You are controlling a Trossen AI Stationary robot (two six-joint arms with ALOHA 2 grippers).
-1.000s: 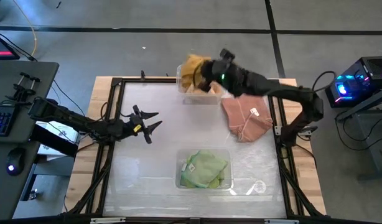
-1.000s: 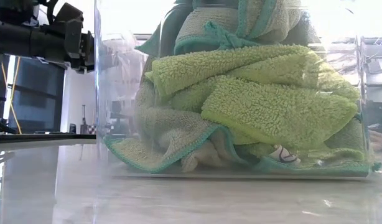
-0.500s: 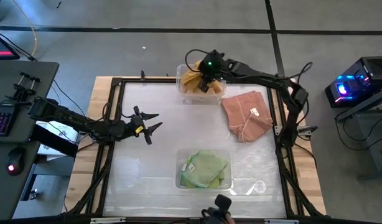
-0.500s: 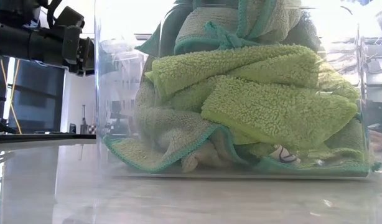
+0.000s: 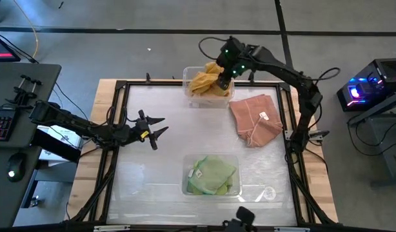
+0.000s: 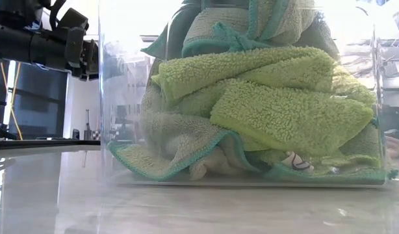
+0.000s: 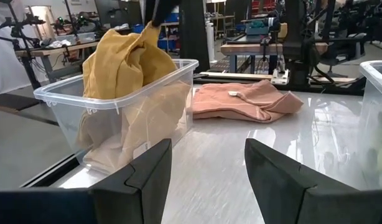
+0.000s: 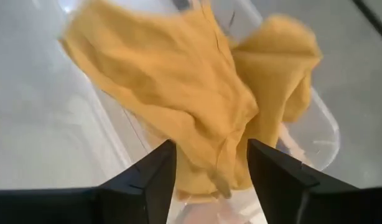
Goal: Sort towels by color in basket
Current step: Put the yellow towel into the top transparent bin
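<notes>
The right gripper (image 5: 222, 78) hovered over the clear bin (image 5: 190, 96) at the far edge of the table (image 5: 153, 174), its fingers spread apart just above the mustard towels (image 5: 204, 82) and grasping nothing. The wrist view showed yellow cloth (image 8: 197, 106) filling the gap ahead of the fingers, but whether the tips touched it could not be told. The towels were heaped above the bin's rim and draped partly over it; how many lay there was hard to make out, and pale cloth showed only dimly through the bin wall (image 7: 141, 124).

The peach towels (image 5: 255, 119) lay in a loose pile on the bare table near the right edge, beside the far bin, a small white tag (image 5: 263, 116) on top. The right arm's links crossed above that edge.

The green towels (image 5: 213, 174) sat in a second clear bin (image 5: 235, 188) near the front edge. In the low view this bin (image 6: 108, 97) filled nearly the whole picture, hiding most of the table behind it.

The left gripper (image 5: 155, 127) waited over the left half of the table, released and empty, well apart from every towel.
</notes>
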